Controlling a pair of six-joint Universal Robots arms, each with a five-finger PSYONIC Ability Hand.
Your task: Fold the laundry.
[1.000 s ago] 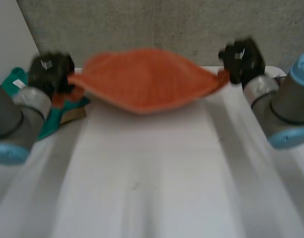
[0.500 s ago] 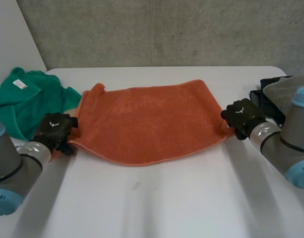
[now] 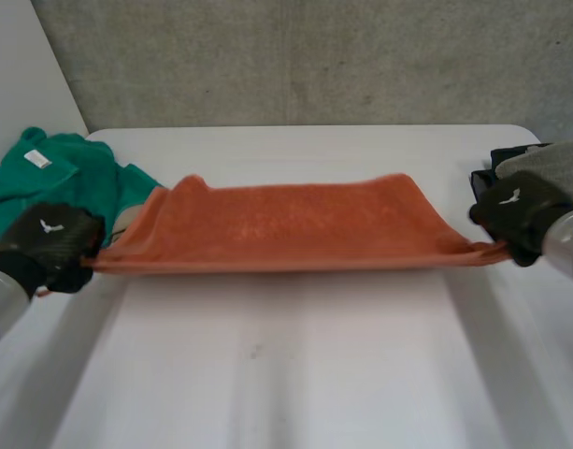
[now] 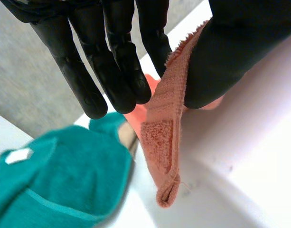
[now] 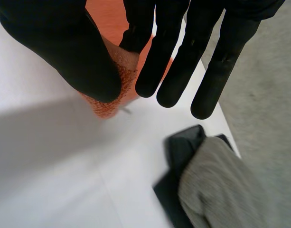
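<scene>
the orange towel (image 3: 295,224) is stretched wide across the middle of the white table (image 3: 295,393), between the two hands. the left hand (image 3: 50,241) grasps its near left corner. in the left wrist view the thumb presses the towel's edge against the straight fingers (image 4: 119,61), and a short end of cloth hangs down below the pinch. the right hand (image 3: 518,208) grasps the near right corner in the same way, with the cloth nipped between its thumb and one finger. the near edge runs straight and tight from one hand to the other, lifted off the table, with a shadow under it. a green cloth (image 3: 57,178) lies crumpled just beside the left hand, at the table's left end. near the right hand a grey cloth (image 5: 216,190) lies on top of a dark cloth (image 5: 176,147).
</scene>
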